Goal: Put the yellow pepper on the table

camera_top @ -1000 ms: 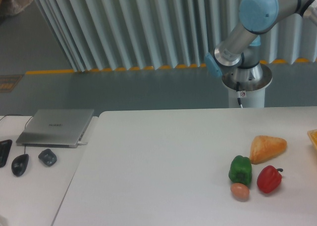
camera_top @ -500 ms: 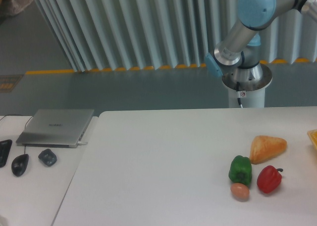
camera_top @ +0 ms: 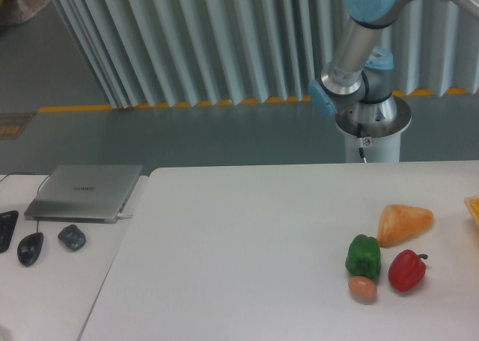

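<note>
The yellow pepper is out of view. The white table (camera_top: 239,244) fills the lower frame. Only the arm's base and elbow joints (camera_top: 359,49) show behind the table's far edge, rising out through the top right corner. The gripper itself is outside the frame.
A green pepper (camera_top: 363,256), a red pepper (camera_top: 407,271), a tan egg-like ball (camera_top: 362,289) and an orange-yellow bread wedge (camera_top: 404,223) lie at the right. A yellow-edged object (camera_top: 473,206) pokes in at the right border. On the adjoining desk sit a laptop (camera_top: 84,191) and mouse (camera_top: 30,248).
The arm's elbow joint has swung upward and slightly left, now partly cut off by the top edge. The items on the table have not moved.
</note>
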`<action>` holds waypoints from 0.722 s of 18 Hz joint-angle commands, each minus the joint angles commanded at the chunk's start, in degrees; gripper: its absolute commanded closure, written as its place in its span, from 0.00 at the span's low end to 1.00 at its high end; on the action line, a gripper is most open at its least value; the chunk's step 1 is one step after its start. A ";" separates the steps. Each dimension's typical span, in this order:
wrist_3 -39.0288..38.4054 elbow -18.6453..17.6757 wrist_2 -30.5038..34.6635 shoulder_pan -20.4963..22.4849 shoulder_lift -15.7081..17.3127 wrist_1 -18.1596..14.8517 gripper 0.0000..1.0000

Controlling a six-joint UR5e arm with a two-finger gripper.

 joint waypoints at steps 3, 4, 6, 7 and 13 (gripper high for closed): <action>1.76 -0.09 -2.47 -1.22 2.28 -5.18 0.36; 1.85 -0.09 -2.48 -2.45 3.07 -6.24 0.36; 1.85 -0.44 -2.13 -5.00 3.70 -7.57 0.36; 1.94 -0.70 -1.69 -6.49 3.70 -7.92 0.37; 2.20 -2.72 12.98 -17.92 1.68 -7.66 0.37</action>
